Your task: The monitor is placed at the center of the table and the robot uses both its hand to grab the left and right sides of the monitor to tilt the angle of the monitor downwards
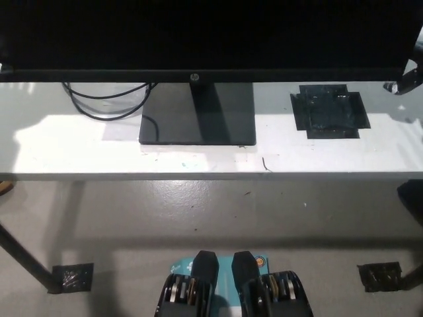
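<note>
The black monitor [198, 33] fills the top of the head view, its lower bezel running across just above its flat black base [197, 113] on the white table [79, 152]. At the monitor's lower right corner a small part of my black right hand [404, 80] shows, close against the screen's side; its grip is hidden. At the far left edge, a pale sliver by the monitor's lower left corner is all that shows of my black left hand [2, 67].
A black cable [106, 104] loops on the table left of the base. A square black taped patch [329, 111] lies right of the base. The table's front edge [198, 176] runs across the middle, with grey floor below.
</note>
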